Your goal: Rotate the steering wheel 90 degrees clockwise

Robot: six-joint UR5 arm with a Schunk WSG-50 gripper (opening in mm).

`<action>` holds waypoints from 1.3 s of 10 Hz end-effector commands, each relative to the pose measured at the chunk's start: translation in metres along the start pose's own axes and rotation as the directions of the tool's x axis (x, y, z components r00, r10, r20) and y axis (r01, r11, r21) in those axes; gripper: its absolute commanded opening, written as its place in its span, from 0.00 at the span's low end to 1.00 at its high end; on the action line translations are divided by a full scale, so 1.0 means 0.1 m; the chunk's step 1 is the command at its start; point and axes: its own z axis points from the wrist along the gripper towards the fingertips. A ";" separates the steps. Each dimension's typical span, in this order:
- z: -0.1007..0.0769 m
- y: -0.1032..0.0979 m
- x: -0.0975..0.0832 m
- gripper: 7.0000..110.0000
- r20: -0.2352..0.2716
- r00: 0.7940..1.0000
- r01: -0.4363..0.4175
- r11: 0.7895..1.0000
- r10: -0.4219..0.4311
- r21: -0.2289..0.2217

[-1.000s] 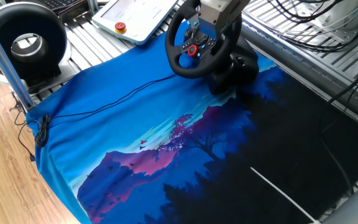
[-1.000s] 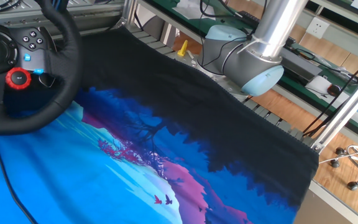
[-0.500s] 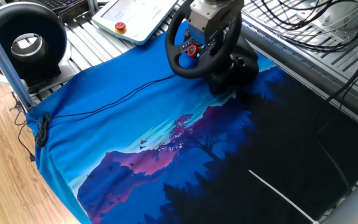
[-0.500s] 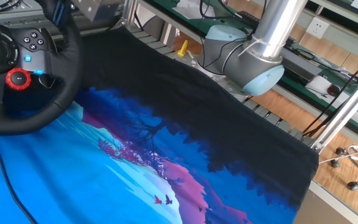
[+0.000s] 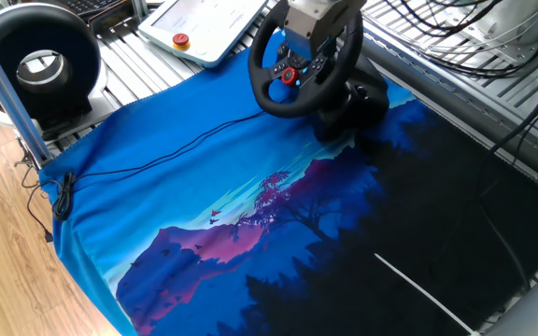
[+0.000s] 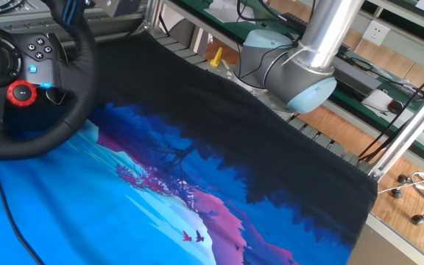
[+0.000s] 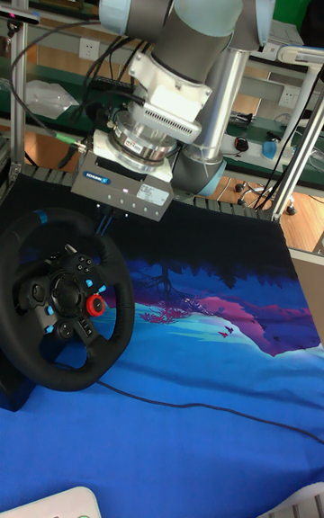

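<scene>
The steering wheel (image 7: 65, 299) is a black round gaming wheel with a thick padded rim; its hub carries a large red knob, small lit blue spots, a round centre pad and clusters of small black buttons; a blue stripe crosses the rim at its upper edge in the tall fixed view, tilted a little left of top; the wheel stands nearly upright, leaning back on a bulky black base (image 5: 353, 105); it sits at the far edge of the table, on a cloth (image 5: 250, 215) printed with a blue, purple and black mountain-and-forest scene; a thin black cable (image 5: 157, 161) runs from the wheel across the blue part of the cloth to the table's corner; the UR5 arm (image 7: 193, 32), grey with pale blue joint caps, bends down from behind the table so that its wrist points toward the top of the rim; the gripper (image 7: 106, 217) has a flat grey body with a small blue label, hanging just above and behind the upper right of the rim; its fingers reach down behind the rim and are mostly hidden, so I cannot tell whether they are spread or pinching the rim; in one fixed view the gripper body covers the top of the wheel
</scene>
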 end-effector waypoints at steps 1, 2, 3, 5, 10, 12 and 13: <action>-0.18 -0.25 0.06 0.00 -0.002 0.998 0.059 0.995 -0.059 0.083; -0.19 -0.31 0.12 0.00 -0.026 0.997 0.069 0.992 -0.067 0.105; -0.17 -0.41 0.19 0.00 -0.061 0.996 0.079 0.987 -0.071 0.139; -0.11 -0.41 0.19 0.00 -0.063 0.996 0.073 0.988 -0.065 0.134; 0.06 -0.38 0.13 0.00 -0.038 0.998 0.059 0.992 -0.055 0.115; 0.03 -0.30 0.14 0.00 -0.044 0.998 0.039 0.995 -0.035 0.095; -0.02 -0.24 0.16 0.00 -0.062 0.998 0.019 0.995 -0.013 0.093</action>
